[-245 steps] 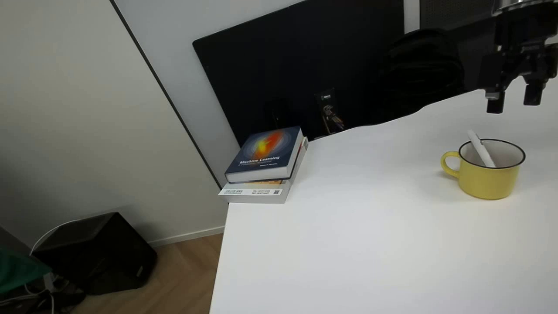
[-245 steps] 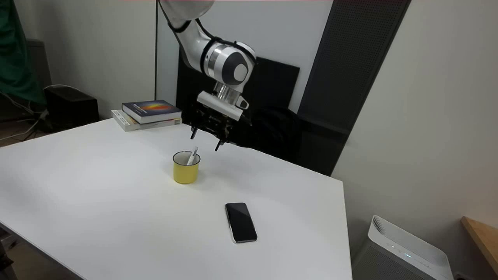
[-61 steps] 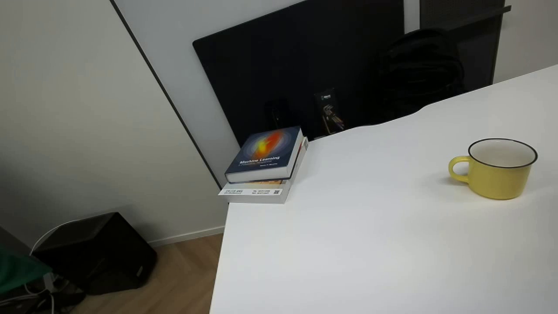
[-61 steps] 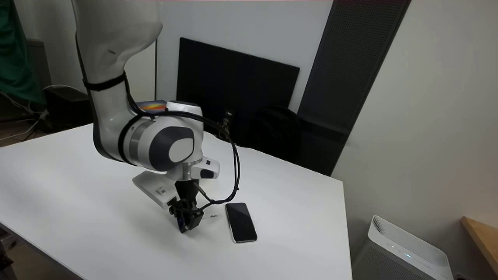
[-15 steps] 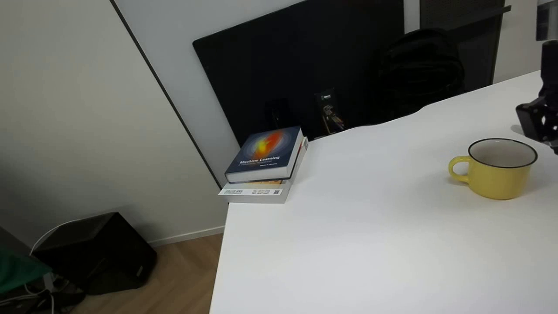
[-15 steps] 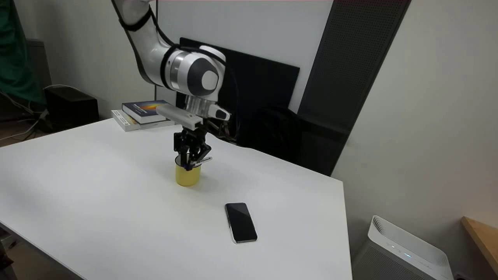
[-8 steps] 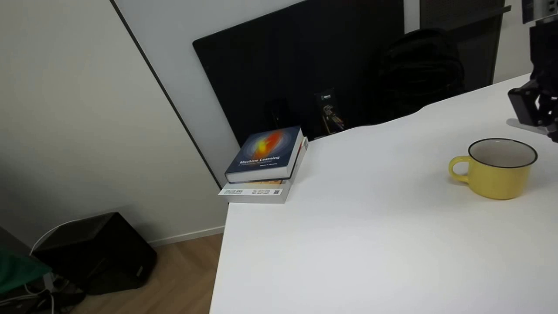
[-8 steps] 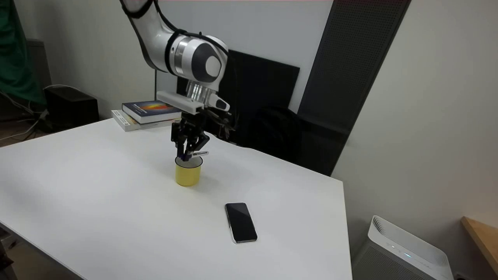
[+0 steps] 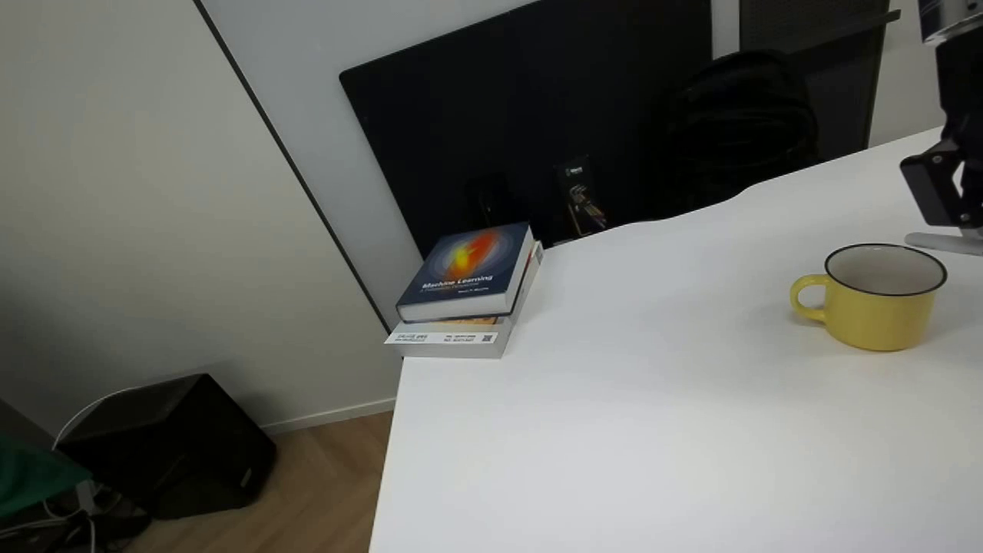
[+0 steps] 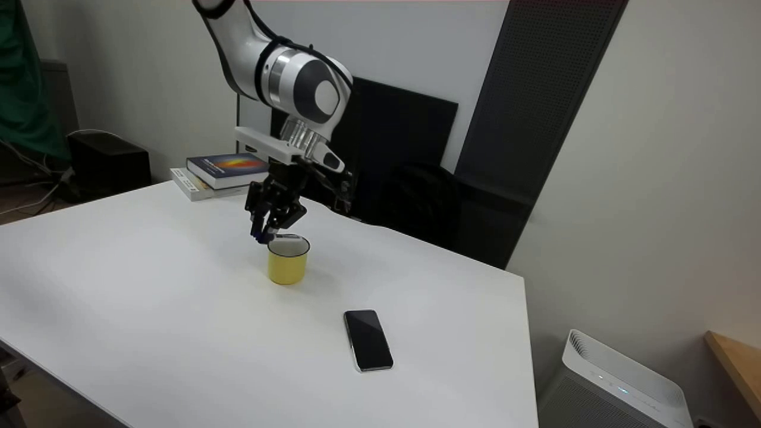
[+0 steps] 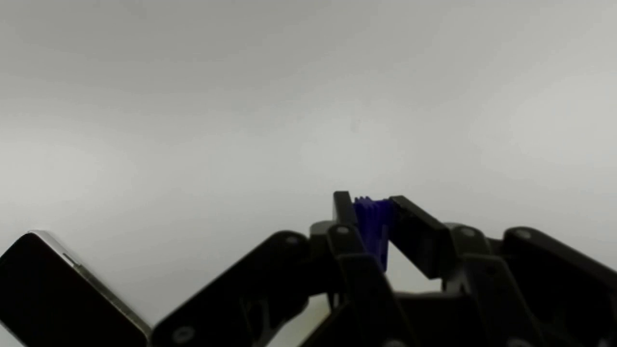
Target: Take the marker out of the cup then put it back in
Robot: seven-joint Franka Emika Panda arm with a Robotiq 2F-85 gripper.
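The yellow cup stands upright on the white table, its loop handle and bare pale inside showing. My gripper is shut on the marker, whose dark blue end sits between the two fingertips in the wrist view. From the jaws the marker's whitish shaft sticks out almost level, beyond the cup's rim in this exterior view. In an exterior view the marker overlaps the mouth of the cup, with the gripper at the rim's left side. Whether marker and rim touch, I cannot tell.
A black phone lies on the table, also at the lower left of the wrist view. Two stacked books rest at the table's corner. Behind the table stand a dark monitor-like panel and a black bag.
Sixteen seconds ago the marker leaned in the cup under an open gripper; now it is gripped. Over the last second the gripper rose, then shifted left in an exterior view; the marker swung nearly level.
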